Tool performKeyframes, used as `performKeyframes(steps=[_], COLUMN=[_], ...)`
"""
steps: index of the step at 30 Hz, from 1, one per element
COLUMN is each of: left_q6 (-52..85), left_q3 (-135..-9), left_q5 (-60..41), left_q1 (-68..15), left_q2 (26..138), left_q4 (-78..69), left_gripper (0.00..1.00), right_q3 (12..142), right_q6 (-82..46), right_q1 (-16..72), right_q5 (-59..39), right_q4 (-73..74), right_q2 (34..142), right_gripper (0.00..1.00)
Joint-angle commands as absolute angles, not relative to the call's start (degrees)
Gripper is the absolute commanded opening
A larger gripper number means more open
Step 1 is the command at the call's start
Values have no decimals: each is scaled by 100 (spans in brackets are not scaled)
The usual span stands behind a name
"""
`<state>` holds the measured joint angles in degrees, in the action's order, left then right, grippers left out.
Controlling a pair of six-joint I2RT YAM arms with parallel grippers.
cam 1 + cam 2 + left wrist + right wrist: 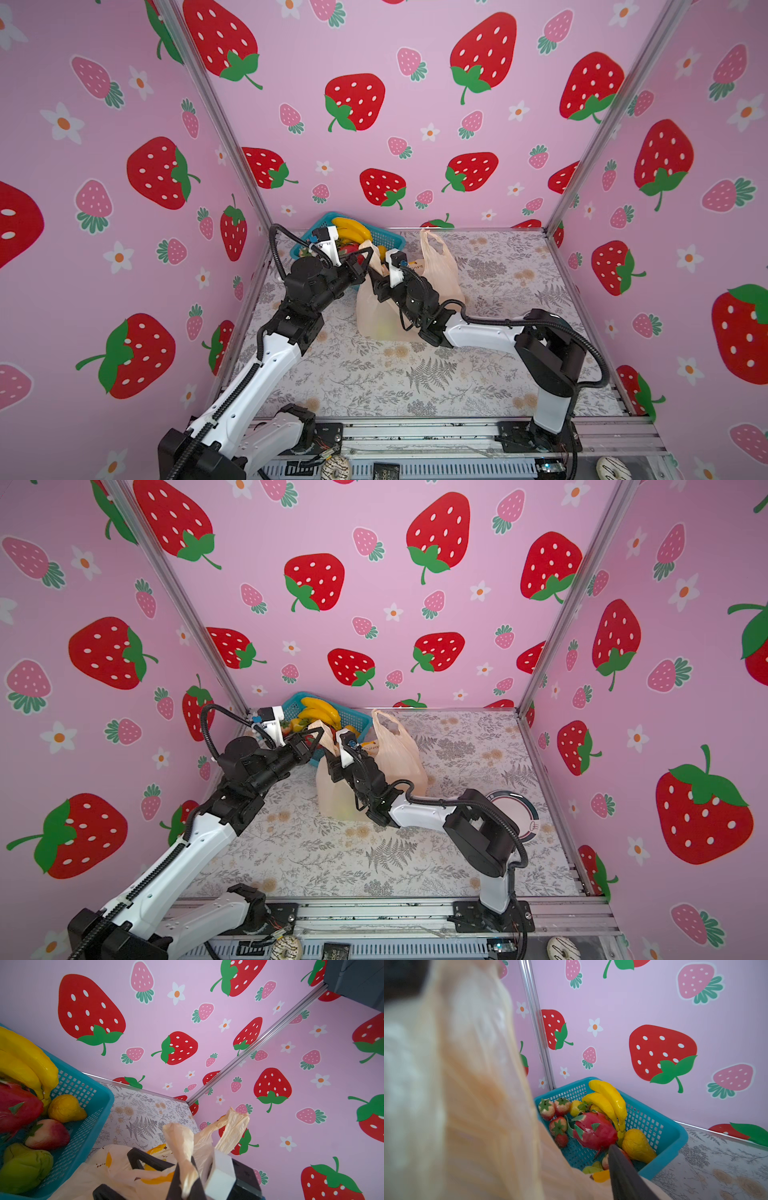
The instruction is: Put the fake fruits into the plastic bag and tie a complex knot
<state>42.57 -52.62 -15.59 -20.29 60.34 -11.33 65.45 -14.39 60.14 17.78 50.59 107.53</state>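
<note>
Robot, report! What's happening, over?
Left pincer shut on bag handle. Right pincer at bag, grip hidden. Fruit still in basket.

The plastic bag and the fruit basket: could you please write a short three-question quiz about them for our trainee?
1. True or false: the banana bunch lies in the teal basket.
2. What does the left tool pinch? A) a bag handle B) a strawberry C) the basket rim
3. Are the plastic bag's two handles knotted together yet?
Key: 1 true; 2 A; 3 no.
</note>
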Motion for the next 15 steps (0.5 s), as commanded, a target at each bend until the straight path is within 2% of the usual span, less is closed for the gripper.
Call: performKeyframes(steps=[1, 6, 8, 13, 15], left_q6=[4264, 4191, 4112, 3990, 3970], left_q3=[-5475, -5503, -5528, -5528, -5519], left_q5=[-1548, -1578, -1551, -1477, -1470], left_q1=[-2039, -2039, -2036, -1992, -1967], left_q2=[6060, 6129, 6126, 6120, 6119], left_q4=[-1275, -1228, -1176, -1082, -1064], left_gripper=[0, 0, 0, 0, 0], right_q3=[6331, 6271, 6327, 6576, 6652], right_q6=[-1717, -1436, -1260, -872, -722], right_q1=[5924, 5871, 5871, 5862, 5863], right_q5=[1444, 1365, 1354, 1137, 1057], right_q4=[5023, 4703, 4438, 3482, 3068], right_q2=[11074, 10688, 10427, 9800, 9546], right_gripper=[52, 53, 59, 83, 88])
